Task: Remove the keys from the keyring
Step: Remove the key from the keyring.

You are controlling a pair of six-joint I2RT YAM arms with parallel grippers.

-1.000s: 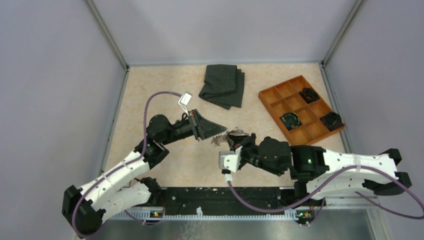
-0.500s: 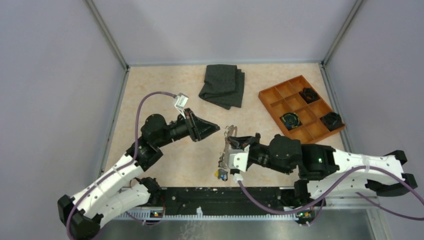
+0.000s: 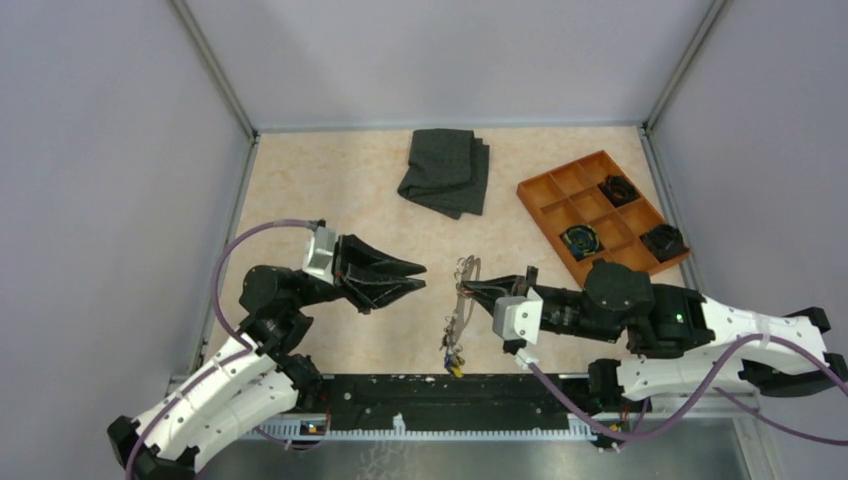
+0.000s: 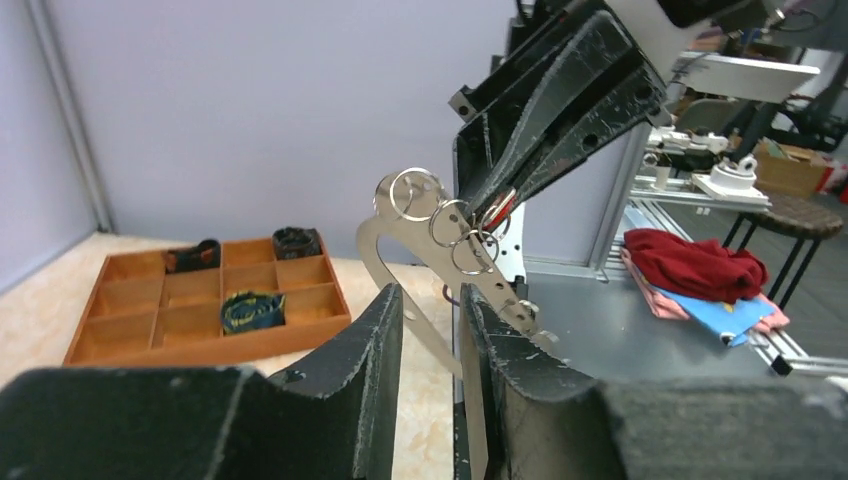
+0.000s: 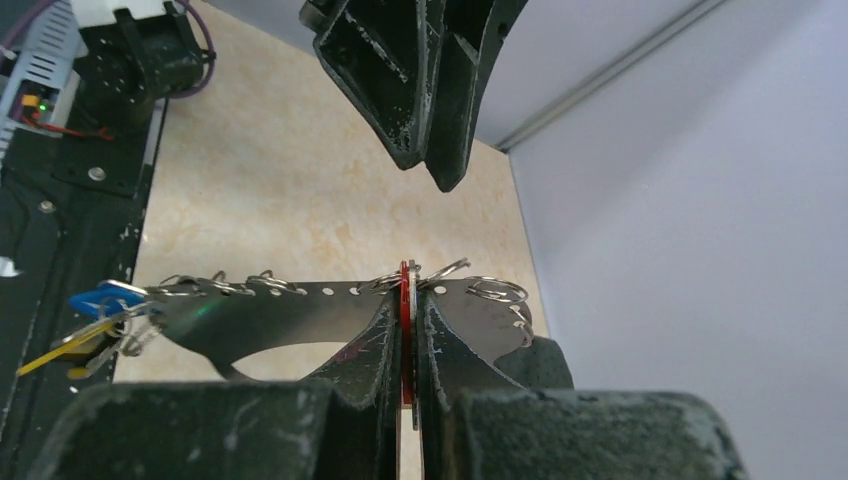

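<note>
The left arm [image 3: 230, 370], lower left of the frame, and the right arm [image 3: 740, 335], lower right, share one build: white shell links near the base, black rounded joint housings further out. A purple cable [image 3: 270, 227] loops along each to a small white block [image 3: 322, 252] at the wrist. A green light [image 3: 679, 318] glows on a black right-arm joint. The jaws are black, tapered and scuffed pale, with small holes.
</note>
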